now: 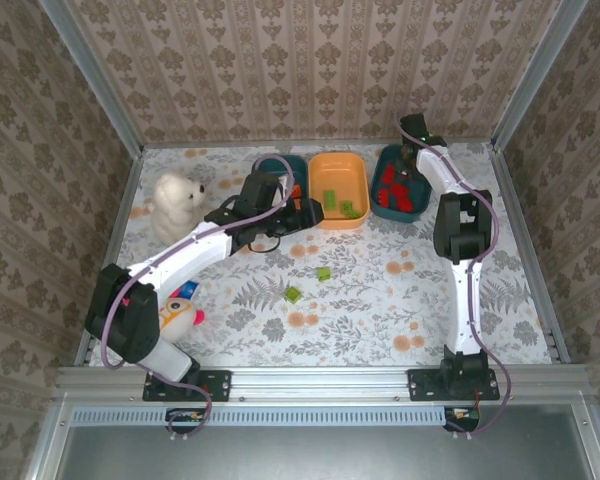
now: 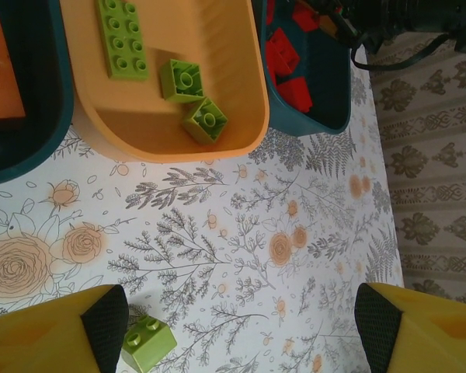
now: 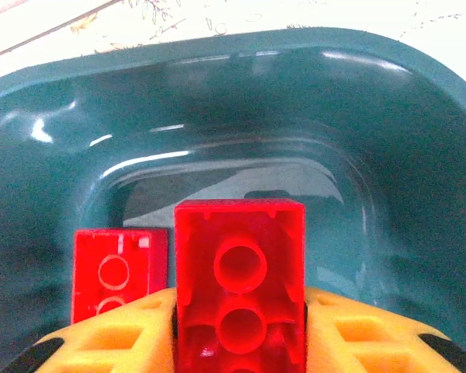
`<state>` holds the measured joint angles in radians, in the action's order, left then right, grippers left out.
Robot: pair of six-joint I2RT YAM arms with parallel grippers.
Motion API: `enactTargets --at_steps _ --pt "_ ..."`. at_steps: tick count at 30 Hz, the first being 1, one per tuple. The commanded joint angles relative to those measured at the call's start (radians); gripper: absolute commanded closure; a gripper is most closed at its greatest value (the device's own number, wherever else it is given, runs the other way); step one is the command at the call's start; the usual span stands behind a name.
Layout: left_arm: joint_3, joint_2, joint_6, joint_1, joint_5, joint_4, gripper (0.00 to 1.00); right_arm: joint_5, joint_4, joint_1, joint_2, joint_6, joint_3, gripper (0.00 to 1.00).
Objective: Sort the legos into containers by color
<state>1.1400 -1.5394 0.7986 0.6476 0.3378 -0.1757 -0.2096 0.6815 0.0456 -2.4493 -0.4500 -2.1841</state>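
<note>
Presently a red plastic brick (image 3: 239,264) is pinched by the right gripper (image 3: 239,330) over the dark teal plastic bin (image 3: 217,93) at one o'clock. It is best released level and low. The left gripper (image 2: 241,326) is spread wide. Three bins are counted, with three light green bricks (image 2: 190,81) in the orange plastic bin (image 2: 237,78) and two loose green bricks (image 1: 323,273) at its six o'clock.
</note>
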Motion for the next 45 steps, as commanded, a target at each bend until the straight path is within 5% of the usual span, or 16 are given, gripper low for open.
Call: enactTargets --at_steps 1,8,13,20,28,37,45 --pt "0.042 -0.016 -0.031 0.003 0.013 -0.003 0.20 0.003 0.108 0.002 -0.042 -0.024 -0.085 0.57" --pt "0.049 -0.013 -0.045 0.003 0.008 -0.040 0.20 0.028 0.121 0.009 -0.001 -0.027 -0.098 0.36" --pt "0.038 0.018 -0.053 0.000 -0.025 -0.145 0.20 0.039 0.016 0.039 0.163 0.016 0.002 0.35" --pt "-0.045 0.091 -0.007 0.004 -0.070 -0.367 0.20 0.136 -0.377 0.164 0.579 0.048 0.512 0.34" --pt "-0.162 0.127 0.179 0.049 -0.086 -0.543 0.20 0.442 -0.715 0.394 1.042 0.066 1.165 0.27" --pt "-0.190 0.049 0.547 0.154 -0.123 -0.498 0.21 0.490 -0.626 0.673 1.459 0.090 1.519 0.21" --pt "-0.131 -0.052 0.755 0.175 -0.187 -0.464 0.28 0.446 -0.542 0.712 1.632 0.100 1.632 0.19"
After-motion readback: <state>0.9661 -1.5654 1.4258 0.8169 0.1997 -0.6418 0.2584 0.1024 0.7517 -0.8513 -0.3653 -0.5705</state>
